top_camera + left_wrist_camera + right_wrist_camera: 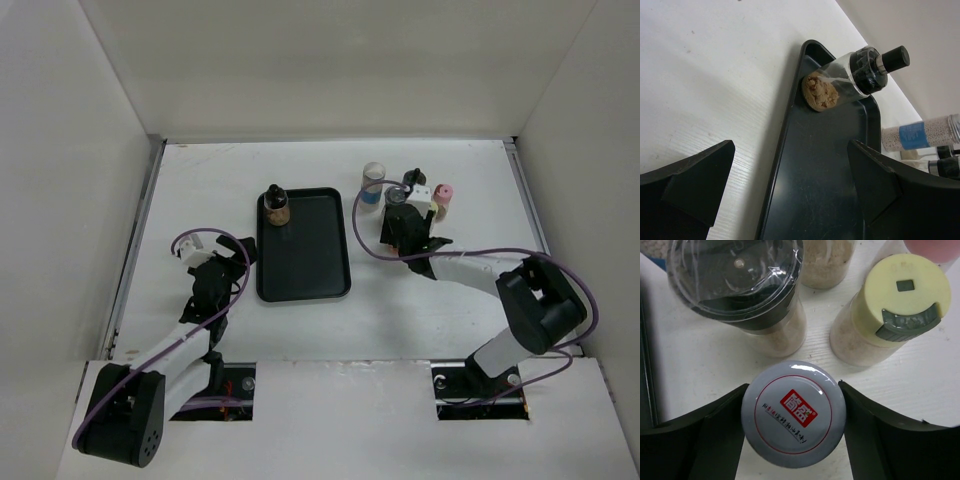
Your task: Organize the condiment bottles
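Grey-capped bottle [793, 414] clasped by right jaws, right arm [470, 268] stretched forward

Overhead camera surveys whole table [200, 200]; left wrist, low, oblique, shares its black tray [815, 190]; right wrist close above grey-capped bottle [793, 412].

From above, the tray [310, 265] lay on the table [200, 180], one bottle [277, 207] standing in its eleven o'clock corner. Six other bottles [408, 182] clustered at the tray's two o'clock. The nearest bottle [793, 414], at the cluster's seven o'clock, sat between the right gripper's [398, 213] fingers.
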